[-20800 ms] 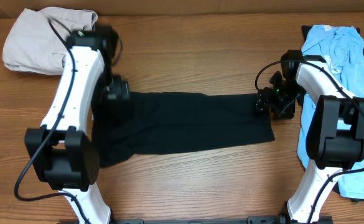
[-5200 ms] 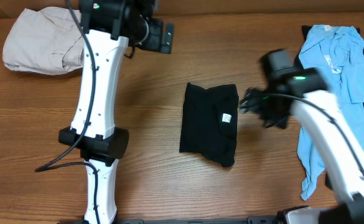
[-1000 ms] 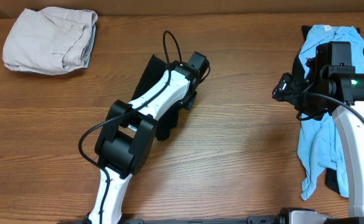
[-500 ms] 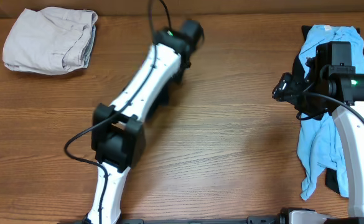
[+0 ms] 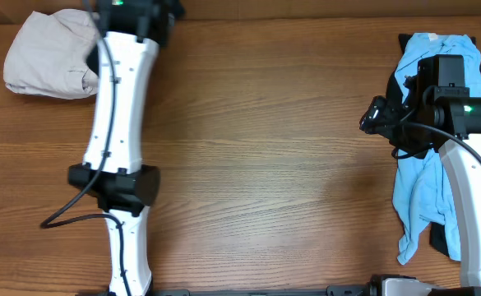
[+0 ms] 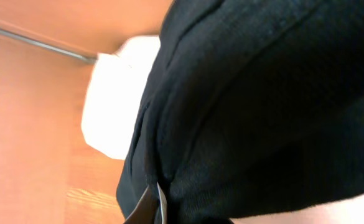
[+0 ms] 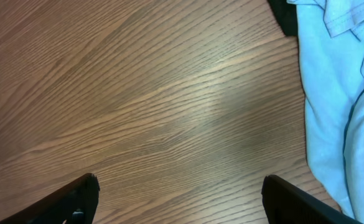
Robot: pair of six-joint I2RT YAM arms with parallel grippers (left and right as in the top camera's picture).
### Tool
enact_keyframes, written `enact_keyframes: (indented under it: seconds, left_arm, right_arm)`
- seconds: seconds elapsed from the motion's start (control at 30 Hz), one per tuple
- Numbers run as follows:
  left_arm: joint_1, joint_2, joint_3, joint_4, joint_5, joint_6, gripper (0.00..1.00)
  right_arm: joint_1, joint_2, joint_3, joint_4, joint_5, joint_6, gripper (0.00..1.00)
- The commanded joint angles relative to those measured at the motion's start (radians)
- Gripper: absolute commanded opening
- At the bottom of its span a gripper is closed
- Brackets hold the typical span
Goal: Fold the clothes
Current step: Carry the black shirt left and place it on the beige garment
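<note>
Folded black cloth (image 6: 262, 93) fills the left wrist view, and my left gripper (image 6: 154, 208) is shut on its edge. In the overhead view that gripper (image 5: 145, 10) is at the table's far edge, right beside the folded beige clothes (image 5: 47, 53), and the black cloth is hidden there. The beige pile shows as a pale patch (image 6: 116, 99) behind the black cloth. My right gripper (image 5: 378, 123) hangs open over bare wood, just left of the light blue clothes (image 5: 437, 123). Nothing lies between its fingers (image 7: 76, 199), and the blue cloth (image 7: 340, 93) is at the right.
The wooden table (image 5: 265, 164) stretches between the two arms. A dark garment (image 5: 441, 240) peeks from under the blue pile at the right edge, with a dark corner (image 7: 284, 18) near the pile's top.
My left arm has swung from the table's middle to the far left corner, carrying the black cloth off to the beige pile. The right arm has risen.
</note>
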Motion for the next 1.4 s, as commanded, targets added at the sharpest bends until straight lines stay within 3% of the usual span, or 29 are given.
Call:
enact_keyframes:
  seconds: [0.0,0.3,0.53,0.93,1.27,1.37]
  left_arm:
    - [0.098,-0.011,0.05,0.079,-0.058,0.07,0.04]
    - [0.334,-0.01,-0.019,0.279,-0.038,0.061,0.04]
    - [0.446,-0.01,-0.171,0.454,-0.001,0.02,0.04]
    - [0.462,-0.008,-0.401,0.719,0.027,-0.007,0.04]
    - [0.469,0.037,-0.443,0.827,0.033,-0.029,0.04]
    - [0.463,0.06,-0.443,0.837,0.095,-0.029,0.04]
  right_arm:
    - [-0.006,0.003,-0.004,0.006,0.001,-0.004,0.87]
    - [-0.006,0.003,-0.004,0.005,0.001,-0.004,0.87]
    - [-0.006,0.003,-0.004,-0.01,0.002,-0.004,0.87]
    - [-0.006,0.003,-0.004,-0.004,0.002,-0.004,0.87]
    - [-0.006,0.003,-0.004,-0.02,0.002,-0.004,0.87]
    - [-0.006,0.003,-0.004,-0.02,0.002,-0.004,0.87]
